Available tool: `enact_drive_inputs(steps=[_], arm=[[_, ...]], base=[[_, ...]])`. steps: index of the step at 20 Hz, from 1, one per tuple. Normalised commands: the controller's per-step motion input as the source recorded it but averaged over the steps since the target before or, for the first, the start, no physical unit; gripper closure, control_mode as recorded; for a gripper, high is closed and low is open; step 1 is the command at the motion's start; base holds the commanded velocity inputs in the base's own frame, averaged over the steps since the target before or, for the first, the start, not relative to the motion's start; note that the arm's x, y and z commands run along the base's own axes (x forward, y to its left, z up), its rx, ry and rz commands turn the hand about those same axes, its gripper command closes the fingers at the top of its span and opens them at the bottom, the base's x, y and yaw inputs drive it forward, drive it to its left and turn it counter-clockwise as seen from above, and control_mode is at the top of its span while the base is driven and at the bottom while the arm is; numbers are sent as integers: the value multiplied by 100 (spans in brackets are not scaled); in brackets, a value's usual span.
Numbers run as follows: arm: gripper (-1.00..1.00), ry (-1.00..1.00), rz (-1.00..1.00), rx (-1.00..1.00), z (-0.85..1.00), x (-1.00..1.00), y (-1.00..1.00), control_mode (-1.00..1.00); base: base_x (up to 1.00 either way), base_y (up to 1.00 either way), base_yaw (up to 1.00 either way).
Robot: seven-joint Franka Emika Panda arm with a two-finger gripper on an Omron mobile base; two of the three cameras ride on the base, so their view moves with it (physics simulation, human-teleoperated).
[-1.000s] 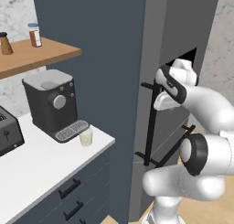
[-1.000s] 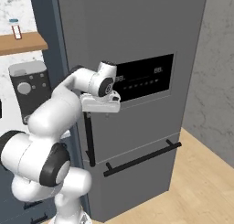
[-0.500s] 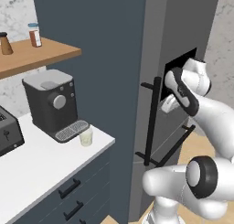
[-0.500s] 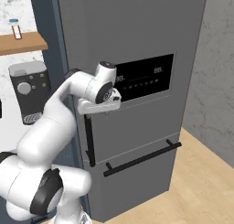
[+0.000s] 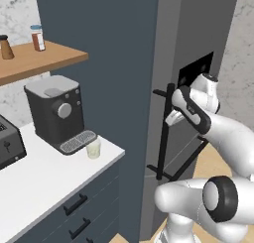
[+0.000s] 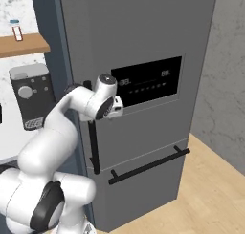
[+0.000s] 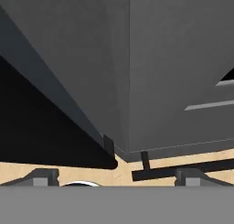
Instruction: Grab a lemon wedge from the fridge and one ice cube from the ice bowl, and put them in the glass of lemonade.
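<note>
- Tall grey fridge [image 6: 143, 32] with long black bar handles fills the centre of the right base view; doors look closed. Its black dispenser panel [image 6: 148, 80] sits mid-frame.
- White robot arm's fingers [image 6: 116, 109] are up at the vertical black bar handle [image 6: 93, 142], left of the panel. In the left base view the hand [image 5: 173, 119] sits at centre right, just beside that handle [image 5: 163, 133]; contact cannot be confirmed.
- Fingers spread wide, released, nothing between them; hand view shows two dark tips [image 7: 43, 177] apart at the bottom, with the grey door face above.
- Small clear glass of pale yellow lemonade [image 5: 93, 149] stands on the white counter [image 5: 39, 177], left of centre, just in front of the dark grey coffee machine [image 5: 54, 110].
- Wooden shelf [image 5: 34, 61] at upper left carries two small jars.
</note>
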Motion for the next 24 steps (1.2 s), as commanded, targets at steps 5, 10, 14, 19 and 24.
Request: enact_drive_inputs(steps=[5,10,14,19,24], arm=[[-100,-37,0,11,0,2,3,-100],[-100,-11,0,2,2,30,25,-100],[-100,14,0,0,3,28,11,-100],[-100,-1,-1,0,0,-9,22,-100],[-100,-5,0,0,0,-17,32,-100]], base=[[0,0,0],[0,0,0],[0,0,0],[0,0,0],[0,0,0]])
